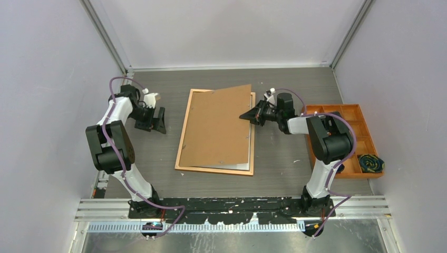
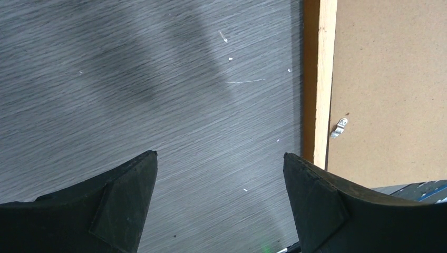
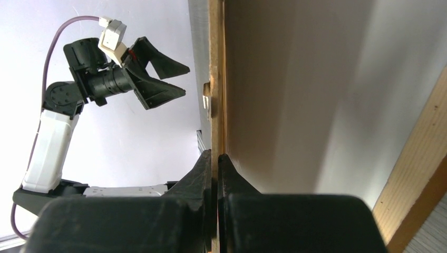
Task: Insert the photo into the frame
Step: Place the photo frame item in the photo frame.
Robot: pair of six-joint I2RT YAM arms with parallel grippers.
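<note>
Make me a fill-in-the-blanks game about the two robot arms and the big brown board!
1. The right gripper is ____ on the edge of the backing board.
2. The left gripper hangs over the table beside the frame with its jaws ____.
3. The orange tray sits on the ____ side of the frame.

Missing words: shut; open; right.
</note>
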